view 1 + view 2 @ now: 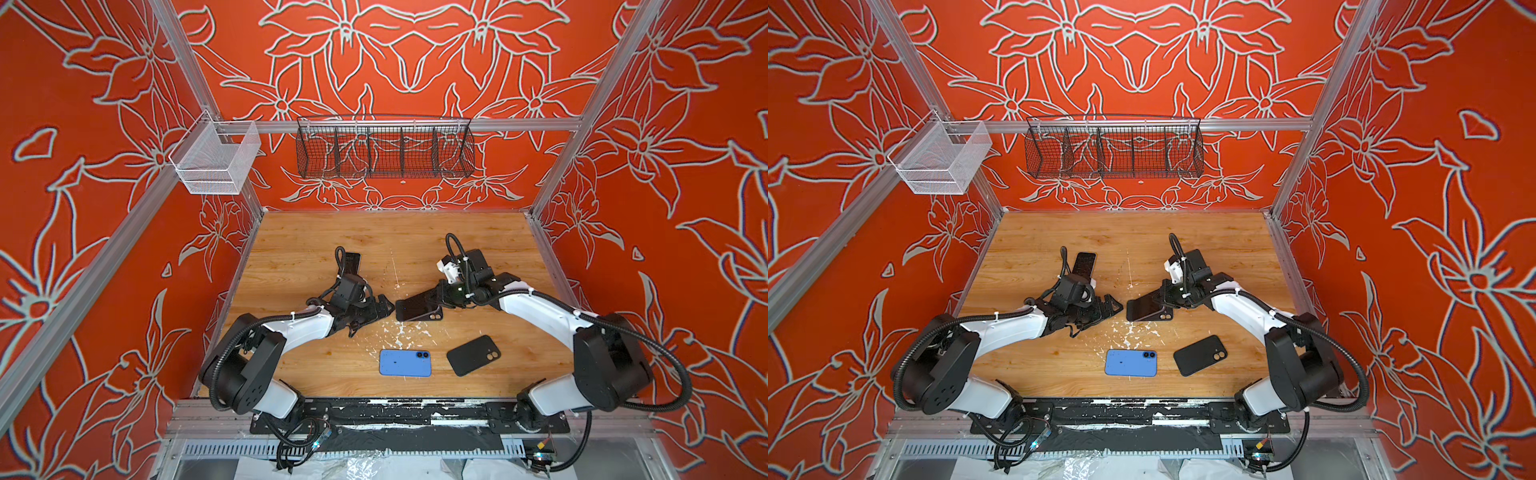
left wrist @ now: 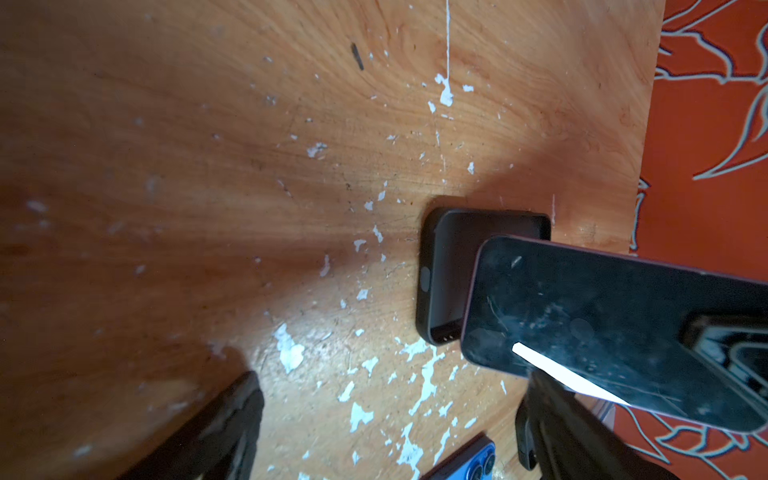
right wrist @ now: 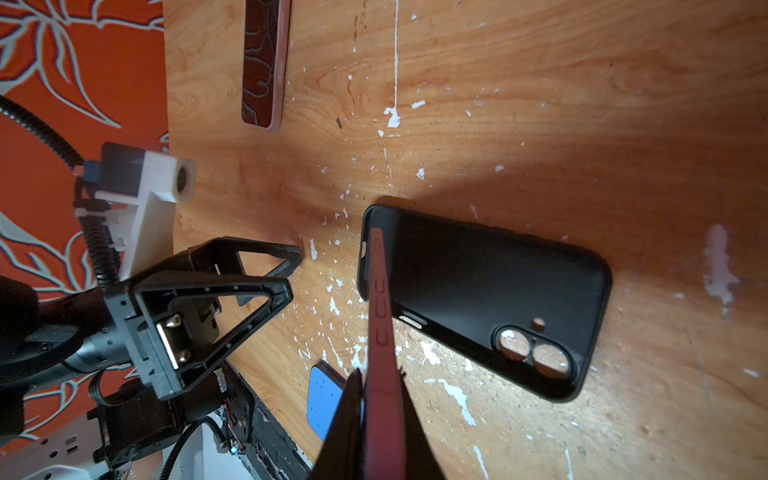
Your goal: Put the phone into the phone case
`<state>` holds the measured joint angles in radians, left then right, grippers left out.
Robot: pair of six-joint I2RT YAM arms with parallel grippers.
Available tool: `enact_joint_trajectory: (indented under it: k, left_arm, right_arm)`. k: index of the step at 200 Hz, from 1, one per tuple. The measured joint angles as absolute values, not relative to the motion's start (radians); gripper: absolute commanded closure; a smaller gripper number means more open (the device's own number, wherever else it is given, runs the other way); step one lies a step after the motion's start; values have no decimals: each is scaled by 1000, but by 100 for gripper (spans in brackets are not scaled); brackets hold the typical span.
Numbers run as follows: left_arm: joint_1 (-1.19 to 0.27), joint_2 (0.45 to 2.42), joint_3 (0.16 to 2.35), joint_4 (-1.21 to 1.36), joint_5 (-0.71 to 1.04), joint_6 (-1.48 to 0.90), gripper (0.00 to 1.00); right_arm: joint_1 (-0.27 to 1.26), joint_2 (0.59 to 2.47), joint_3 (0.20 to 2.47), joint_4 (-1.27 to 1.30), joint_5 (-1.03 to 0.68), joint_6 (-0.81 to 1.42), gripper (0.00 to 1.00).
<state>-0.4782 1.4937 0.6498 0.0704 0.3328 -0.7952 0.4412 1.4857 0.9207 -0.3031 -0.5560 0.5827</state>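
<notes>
My right gripper [image 1: 437, 297] [image 1: 1162, 297] [image 3: 382, 415] is shut on the edges of the phone [image 1: 413, 306] [image 2: 602, 324] [image 3: 380, 291], which has a dark screen and a pink rim. It holds the phone tilted just above the phone case [image 3: 478, 282] [image 2: 444, 257]. The case is black and lies open side up on the table, with wood showing through its camera holes. In both top views the phone covers most of the case. My left gripper [image 1: 380, 307] [image 1: 1108, 305] [image 2: 386, 428] is open and holds nothing, just left of the phone's free end.
A blue phone [image 1: 405, 363] lies back up near the front edge of the wooden table [image 1: 311, 241]. Beside it lies a black phone or case [image 1: 473, 355]. Another pink-rimmed phone [image 1: 352, 261] [image 3: 266, 62] lies behind the left arm. Wire baskets [image 1: 384, 147] hang on the back rail.
</notes>
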Motion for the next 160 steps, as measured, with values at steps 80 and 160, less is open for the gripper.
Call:
enact_joint_trajectory:
  k: [80,160]
  left_arm:
    - [-479,1607,714,163,387,-832,3]
    - [-485,1733,781,312,455,-905,3]
  right_arm:
    - [439,1562,938,-260,-574,565,100]
    - [430,1595,898,-163,-621,580,100]
